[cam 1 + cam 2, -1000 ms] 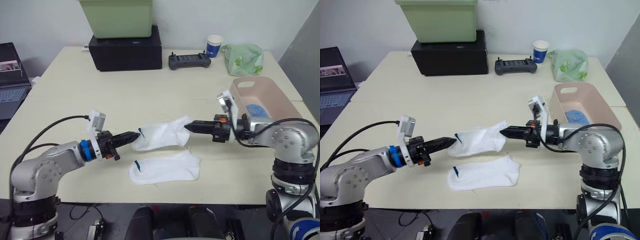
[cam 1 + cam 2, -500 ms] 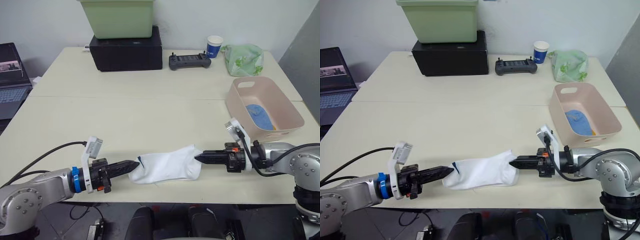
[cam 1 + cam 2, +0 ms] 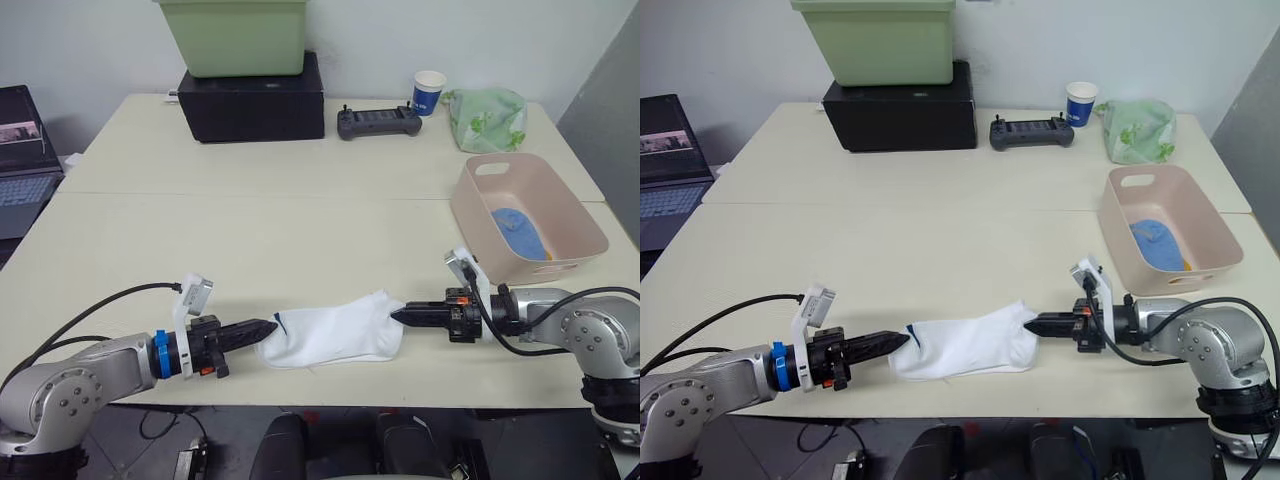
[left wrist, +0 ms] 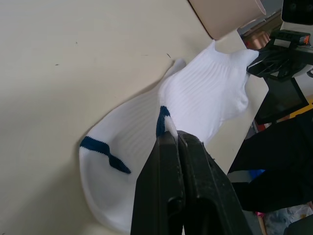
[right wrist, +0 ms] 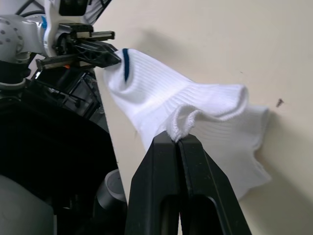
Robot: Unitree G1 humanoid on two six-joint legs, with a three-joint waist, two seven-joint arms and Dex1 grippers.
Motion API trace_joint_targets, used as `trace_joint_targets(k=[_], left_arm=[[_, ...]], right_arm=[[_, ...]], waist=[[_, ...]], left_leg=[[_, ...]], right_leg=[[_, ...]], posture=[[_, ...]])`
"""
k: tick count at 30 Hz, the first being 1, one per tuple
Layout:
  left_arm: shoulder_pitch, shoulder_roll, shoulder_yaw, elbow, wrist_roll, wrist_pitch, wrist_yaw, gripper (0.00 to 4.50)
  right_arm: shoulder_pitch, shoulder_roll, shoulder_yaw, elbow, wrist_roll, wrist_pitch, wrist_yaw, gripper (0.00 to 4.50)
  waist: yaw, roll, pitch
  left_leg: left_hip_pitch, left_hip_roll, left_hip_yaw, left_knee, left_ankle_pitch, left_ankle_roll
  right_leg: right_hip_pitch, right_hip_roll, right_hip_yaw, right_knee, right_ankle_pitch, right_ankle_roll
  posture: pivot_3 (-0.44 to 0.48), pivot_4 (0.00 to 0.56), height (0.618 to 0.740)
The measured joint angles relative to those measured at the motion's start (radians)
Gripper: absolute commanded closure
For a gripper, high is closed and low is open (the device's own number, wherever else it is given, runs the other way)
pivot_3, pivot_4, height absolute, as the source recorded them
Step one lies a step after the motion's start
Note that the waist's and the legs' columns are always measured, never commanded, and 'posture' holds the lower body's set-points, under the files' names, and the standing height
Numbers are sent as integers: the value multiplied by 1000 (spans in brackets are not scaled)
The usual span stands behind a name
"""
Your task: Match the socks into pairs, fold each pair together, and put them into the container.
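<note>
Holding the upper white sock (image 3: 330, 330) taut over its twin at the table's (image 3: 250, 220) six-o'clock edge, left gripper (image 3: 268, 329) clamped on one end, right gripper (image 3: 400, 317) pinching the other. Best lowered evenly, edges aligned, before folding toward the container (image 3: 480, 215) at three o'clock.
</note>
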State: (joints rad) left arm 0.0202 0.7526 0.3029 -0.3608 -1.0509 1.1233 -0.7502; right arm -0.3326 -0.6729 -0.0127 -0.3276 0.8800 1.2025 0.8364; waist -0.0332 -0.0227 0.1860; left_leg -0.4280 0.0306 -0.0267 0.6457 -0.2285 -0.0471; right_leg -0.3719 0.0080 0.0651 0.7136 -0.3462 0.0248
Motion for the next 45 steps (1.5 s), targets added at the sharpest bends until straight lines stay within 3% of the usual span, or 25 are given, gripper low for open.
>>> trace_joint_targets(k=[24,45], left_arm=[[-61,-12,-143,98,200,-127,-40,4500],[-54,47,-110,99,206,-100,-89,4500]], right_arm=[[12,-19,74,61,-83,-63,13,4474],[16,15,73,35,-53,-53,2,4474]], waist=[[1,0,0],[0,0,0]], left_leg=[[0,0,0,0,0,0],[0,0,0,0,0,0]], right_leg=[[0,0,0,0,0,0],[0,0,0,0,0,0]], posture=[[0,150,740],[0,150,740]])
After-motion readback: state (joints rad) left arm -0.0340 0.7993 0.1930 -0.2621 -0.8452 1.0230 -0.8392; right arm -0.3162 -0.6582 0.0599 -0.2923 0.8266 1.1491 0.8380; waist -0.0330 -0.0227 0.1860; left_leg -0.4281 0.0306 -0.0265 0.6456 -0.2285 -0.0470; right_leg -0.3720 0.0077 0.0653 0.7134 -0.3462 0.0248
